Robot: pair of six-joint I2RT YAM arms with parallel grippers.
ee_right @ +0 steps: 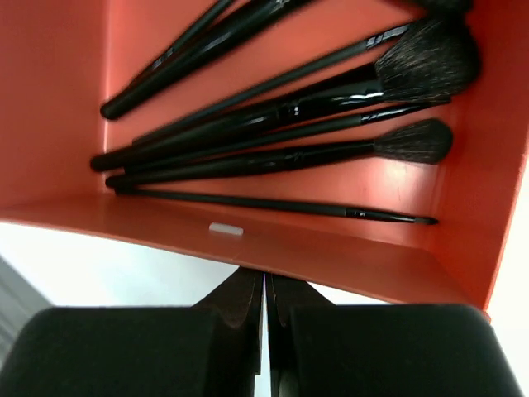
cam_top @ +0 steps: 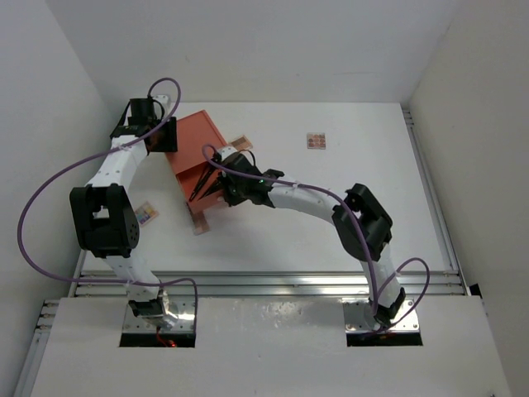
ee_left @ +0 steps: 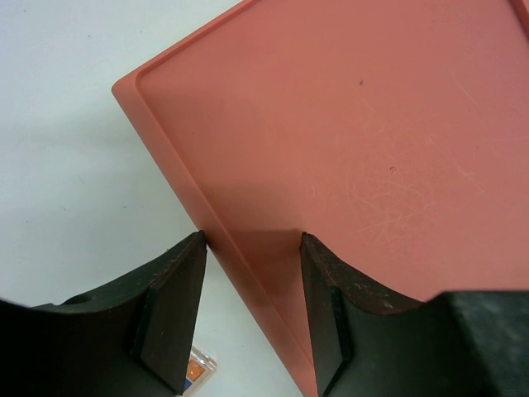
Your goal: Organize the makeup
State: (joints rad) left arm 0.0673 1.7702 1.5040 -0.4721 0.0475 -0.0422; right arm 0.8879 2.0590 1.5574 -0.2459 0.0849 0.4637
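The makeup brushes lie loosely side by side in the open drawer of the orange box, handles towards one side wall and bristles towards the other. Among them are a thick brush with a large fluffy head, a slimmer one with a smaller head, and a very thin liner brush closest to the drawer's front wall. From above, the drawer juts out of the box towards the arms, with the dark sticks inside it. The flat palettes are outside the box on the white table. One palette lies well apart to the right. Another pokes out from behind the box's far right edge, and a third lies near the left arm's elbow. A fourth sits just in front of the drawer. The right gripper is just outside the drawer's front wall, its two fingers pressed flat together with nothing visible between them. The left gripper is at the box's left side with its jaws about half apart, straddling the long edge of the lid. One finger sits beside the wall over the table, touching the rim, and the other sits over the lid's top face.
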